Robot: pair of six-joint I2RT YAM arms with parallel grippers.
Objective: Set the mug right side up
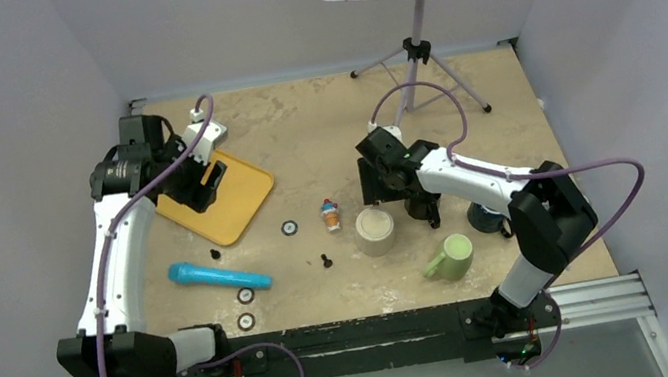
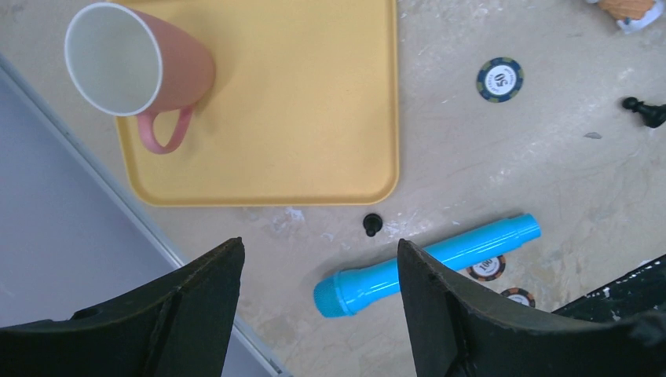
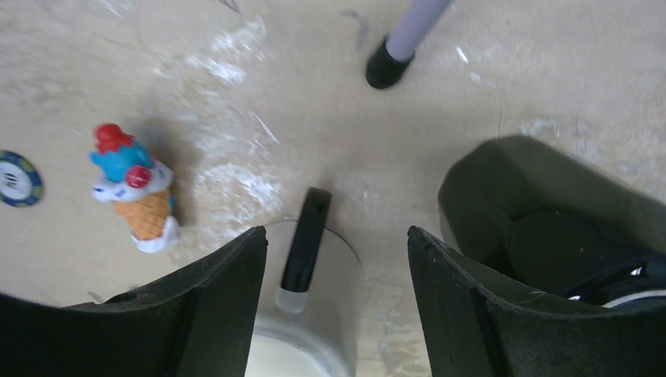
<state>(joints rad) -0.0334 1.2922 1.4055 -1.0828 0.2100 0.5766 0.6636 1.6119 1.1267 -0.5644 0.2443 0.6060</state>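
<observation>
A beige-grey mug (image 1: 376, 232) with a black handle (image 3: 305, 245) stands on end at the table's middle. Its pale cream end faces up, and I cannot tell whether that end is its base or its mouth. My right gripper (image 1: 400, 200) is open just behind the mug. In the right wrist view (image 3: 336, 236) its fingers straddle the handle side without touching it. My left gripper (image 1: 203, 184) is open and empty over the yellow tray (image 1: 242, 208). It also shows in the left wrist view (image 2: 318, 243).
A pink mug (image 2: 149, 71) stands on the yellow tray (image 2: 314, 118), and a green mug (image 1: 450, 256) stands near the front right. Around them lie a blue cylinder (image 1: 219, 275), an ice-cream toy (image 1: 330, 214), poker chips (image 1: 289, 227), black chess pawns (image 1: 326, 260) and a tripod (image 1: 418, 54).
</observation>
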